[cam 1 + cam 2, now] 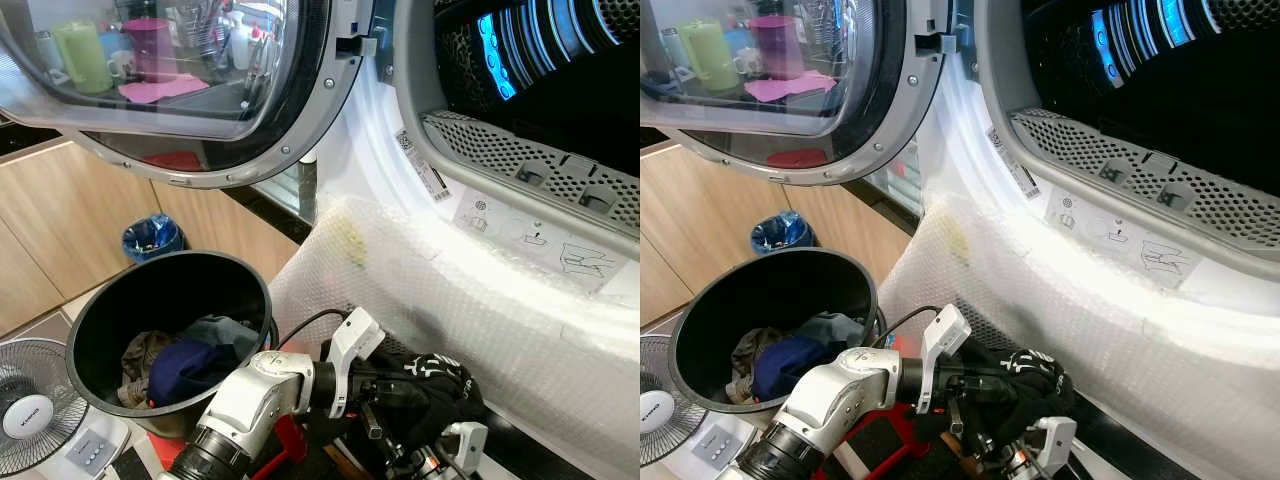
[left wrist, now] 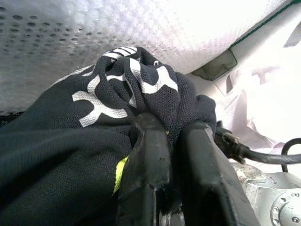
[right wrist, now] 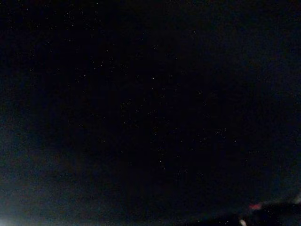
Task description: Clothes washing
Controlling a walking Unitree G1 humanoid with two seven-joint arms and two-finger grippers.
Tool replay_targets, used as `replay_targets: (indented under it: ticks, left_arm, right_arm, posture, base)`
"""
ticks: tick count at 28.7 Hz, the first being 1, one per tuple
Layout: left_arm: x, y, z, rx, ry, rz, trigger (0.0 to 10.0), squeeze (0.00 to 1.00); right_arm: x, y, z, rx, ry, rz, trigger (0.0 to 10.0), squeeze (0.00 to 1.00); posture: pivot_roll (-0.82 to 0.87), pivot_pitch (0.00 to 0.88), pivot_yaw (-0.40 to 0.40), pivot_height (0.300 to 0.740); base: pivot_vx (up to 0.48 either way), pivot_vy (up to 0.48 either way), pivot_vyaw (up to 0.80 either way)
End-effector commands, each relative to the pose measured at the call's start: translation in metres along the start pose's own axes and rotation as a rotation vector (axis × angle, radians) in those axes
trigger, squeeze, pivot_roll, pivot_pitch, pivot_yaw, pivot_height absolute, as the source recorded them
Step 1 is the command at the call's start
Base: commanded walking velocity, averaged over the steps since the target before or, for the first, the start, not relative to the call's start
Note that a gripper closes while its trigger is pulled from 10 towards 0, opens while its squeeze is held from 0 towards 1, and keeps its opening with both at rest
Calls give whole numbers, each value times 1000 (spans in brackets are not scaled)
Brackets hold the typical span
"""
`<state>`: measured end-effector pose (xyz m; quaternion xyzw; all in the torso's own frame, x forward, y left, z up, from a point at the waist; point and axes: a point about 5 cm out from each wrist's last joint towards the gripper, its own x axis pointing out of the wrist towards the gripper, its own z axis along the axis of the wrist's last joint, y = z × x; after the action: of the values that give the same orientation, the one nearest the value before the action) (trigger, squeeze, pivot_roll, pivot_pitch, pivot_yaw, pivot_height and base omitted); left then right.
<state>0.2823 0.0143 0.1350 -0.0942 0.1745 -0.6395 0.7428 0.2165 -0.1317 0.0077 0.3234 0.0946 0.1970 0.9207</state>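
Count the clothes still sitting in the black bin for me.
3 that I can make out in the black bin: a navy piece in front, an olive one toward the fan, a grey-blue one behind. More may lie hidden underneath.

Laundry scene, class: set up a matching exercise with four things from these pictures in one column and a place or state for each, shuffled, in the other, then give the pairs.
Things:
1. dark patterned garment
2. black bucket
3. washer door
4. small blue bin

Places or states:
A. swung open, its glass showing the counter behind it
B. pinched in the left gripper, below the drum opening
C. on the floor by the wooden cabinets
D. holding more clothes, to the robot's left

Pairs: 1-B, 2-D, 3-A, 4-C
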Motion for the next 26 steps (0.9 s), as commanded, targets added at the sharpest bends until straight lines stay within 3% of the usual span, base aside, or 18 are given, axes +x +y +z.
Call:
replay_targets:
  ticks: [1,2,3,4,5,6,26]
  left_arm:
    - [6,-9,9,24,-22,-54,0,0]
    - [6,-9,9,22,-21,-54,0,0]
    - [6,-9,9,21,-20,-53,0,0]
    - [6,-9,9,20,-19,-53,0,0]
    - [6,-9,9,20,-19,-53,0,0]
    - [6,-9,9,20,-18,-54,0,0]
    - [7,-12,8,20,-15,-66,0,0]
  right_arm:
    - [10,8,0,83,-80,-18,10000,0]
    - [10,7,1,106,-103,-17,10000,0]
    - [10,7,2,120,-115,-12,5373,0]
    - [9,6,1,135,-119,-6,2588,0]
    - [9,6,1,135,-119,-6,2588,0]
    - [8,6,1,147,-122,3,0,0]
    - [13,7,-4,141,-117,-2,0,0]
  posture:
    - [165,131,-5,740]
    - [164,128,-4,740]
    - [164,128,-4,740]
    - [163,125,-4,740]
    - [163,125,-4,740]
    - [163,122,-4,740]
    - [177,84,-4,740]
  base:
    - [0,0,0]
    - [0,0,0]
    - [0,0,0]
    - [0,0,0]
    - [0,0,0]
    - [0,0,0]
    - [0,0,0]
